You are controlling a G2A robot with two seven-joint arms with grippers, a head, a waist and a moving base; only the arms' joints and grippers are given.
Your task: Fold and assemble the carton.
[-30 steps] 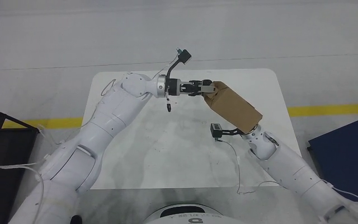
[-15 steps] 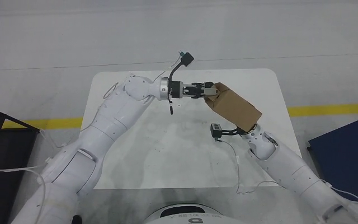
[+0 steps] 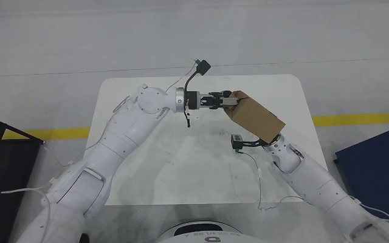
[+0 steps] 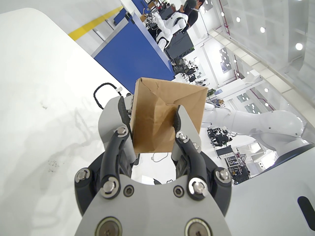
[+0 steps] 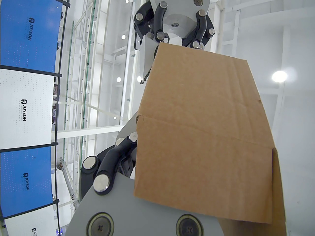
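Note:
A brown carton (image 3: pixel 256 115) hangs tilted above the right half of the white table (image 3: pixel 176 170), with one arm at each end. My left gripper (image 3: pixel 226 98) is at its far-left end, part open around a folded end flap (image 4: pixel 157 114), and one finger (image 4: pixel 122 114) is at each side. Under the carton's lower right end sits my right gripper (image 3: pixel 270 140), shut on the carton with its fingers mostly hidden behind the cardboard. In the right wrist view the carton's broad side (image 5: pixel 201 128) lies close in front, and the left gripper (image 5: pixel 172 42) is beyond its far edge.
A loose cable (image 3: pixel 260 182) hangs off the right arm above the table. A blue partition (image 3: pixel 364 164) stands past the table's right edge and a black frame (image 3: pixel 15 152) past its left. A yellow floor line (image 3: pixel 346 119) runs behind.
My left arm has shifted a little to the right, pushing its gripper closer onto the carton's end flap. The carton and the right arm have barely moved.

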